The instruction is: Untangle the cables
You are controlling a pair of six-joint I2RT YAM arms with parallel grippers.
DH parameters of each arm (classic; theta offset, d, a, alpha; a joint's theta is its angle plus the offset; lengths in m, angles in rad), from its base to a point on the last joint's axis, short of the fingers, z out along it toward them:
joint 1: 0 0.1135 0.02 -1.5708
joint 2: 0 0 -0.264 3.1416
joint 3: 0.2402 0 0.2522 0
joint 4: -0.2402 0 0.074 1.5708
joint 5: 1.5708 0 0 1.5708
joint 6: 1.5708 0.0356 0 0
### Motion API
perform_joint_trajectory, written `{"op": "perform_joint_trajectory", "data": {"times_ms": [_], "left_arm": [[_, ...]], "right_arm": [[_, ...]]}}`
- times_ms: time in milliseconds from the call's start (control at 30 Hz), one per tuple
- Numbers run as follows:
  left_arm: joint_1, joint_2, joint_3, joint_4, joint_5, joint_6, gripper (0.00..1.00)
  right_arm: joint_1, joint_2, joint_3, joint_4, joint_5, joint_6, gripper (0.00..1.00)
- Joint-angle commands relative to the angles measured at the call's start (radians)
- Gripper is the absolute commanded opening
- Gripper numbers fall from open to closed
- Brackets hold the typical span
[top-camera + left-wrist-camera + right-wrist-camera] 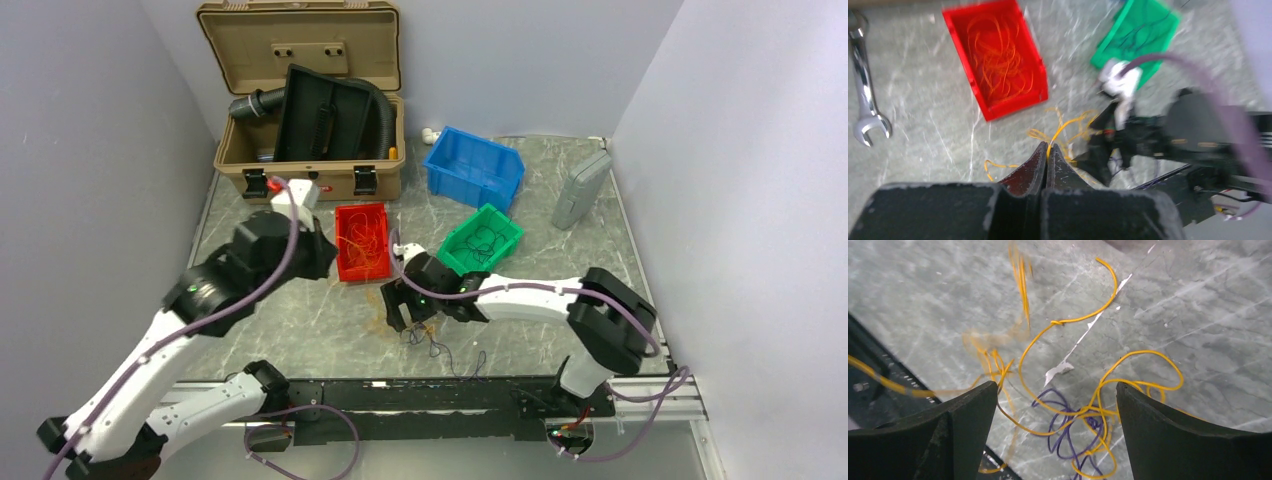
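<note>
- tangle of thin orange, yellow and purple wires (1096,410) is sprawled on the grey marble tabletop (1198,315), near its front edge, just in front of the red plastic bin (1015,106)
- right gripper (1055,390) hangs right over it, fingers spread wide
- left gripper (1047,146) is pressed together, looks like it's pinching one yellow strand at the tips

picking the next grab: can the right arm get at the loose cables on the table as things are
Probably yes. The right tool hangs open just above the cables, which lie loose on the table under it, nothing covering them. The left tool, shut, seems to pinch one yellow strand.
</note>
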State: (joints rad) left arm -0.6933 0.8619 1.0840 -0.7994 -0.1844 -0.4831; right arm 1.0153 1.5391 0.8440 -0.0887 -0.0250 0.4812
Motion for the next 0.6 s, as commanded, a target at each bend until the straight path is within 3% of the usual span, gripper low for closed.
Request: {"op": "perform_joint_trajectory", "data": {"times_ms": [0, 133, 300, 467, 500, 533, 567], "left_arm": [[-0.003, -0.051, 0.212, -0.110, -0.015, 0.059, 0.00], [-0.004, -0.029, 0.432, -0.191, -0.082, 0.097, 0.00], [-0.003, 0.015, 0.629, -0.226, -0.109, 0.150, 0.00], [-0.003, 0.057, 0.758, -0.243, -0.110, 0.182, 0.00], [-0.003, 0.062, 0.771, -0.237, -0.091, 0.183, 0.00], [-0.003, 0.068, 0.783, -0.230, -0.064, 0.186, 0.00], [-0.003, 0.071, 0.791, -0.220, -0.033, 0.189, 0.00]], "right_arm": [[0.022, 0.091, 0.050, -0.062, 0.117, 0.042, 0.89], [0.019, 0.057, -0.033, -0.088, 0.230, 0.123, 0.85], [-0.020, -0.049, -0.098, -0.237, 0.410, 0.241, 0.74], [-0.045, -0.241, -0.153, -0.322, 0.485, 0.319, 0.43], [-0.045, -0.281, -0.159, -0.335, 0.492, 0.325, 0.40], [-0.044, -0.321, -0.162, -0.336, 0.484, 0.310, 0.42], [-0.044, -0.364, -0.164, -0.334, 0.467, 0.286, 0.51]]}}
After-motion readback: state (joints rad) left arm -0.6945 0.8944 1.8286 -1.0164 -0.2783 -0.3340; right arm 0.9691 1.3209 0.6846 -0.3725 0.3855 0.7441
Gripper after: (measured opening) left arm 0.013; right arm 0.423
